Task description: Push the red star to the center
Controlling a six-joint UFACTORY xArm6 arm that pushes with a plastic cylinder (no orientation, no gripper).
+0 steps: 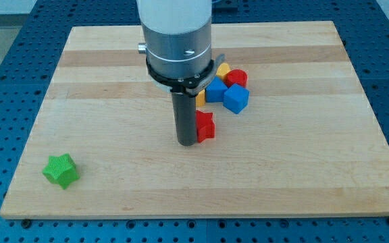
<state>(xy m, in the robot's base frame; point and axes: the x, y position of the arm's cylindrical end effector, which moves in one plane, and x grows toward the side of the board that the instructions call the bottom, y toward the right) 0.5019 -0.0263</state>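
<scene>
The red star (206, 125) lies near the middle of the wooden board (113, 101), a little to the view's right of centre. My tip (186, 143) is down on the board, touching the star's left side. The rod and the arm's grey body hide part of the star and the blocks behind it. Just above the star sits a cluster: two blue blocks (215, 91) (236, 98), a red block (237, 77), a yellow block (222, 70) and a sliver of another yellow block (200, 98).
A green star (61, 170) lies alone near the board's bottom left corner. The board's edges border a blue perforated table (5, 40) on all sides.
</scene>
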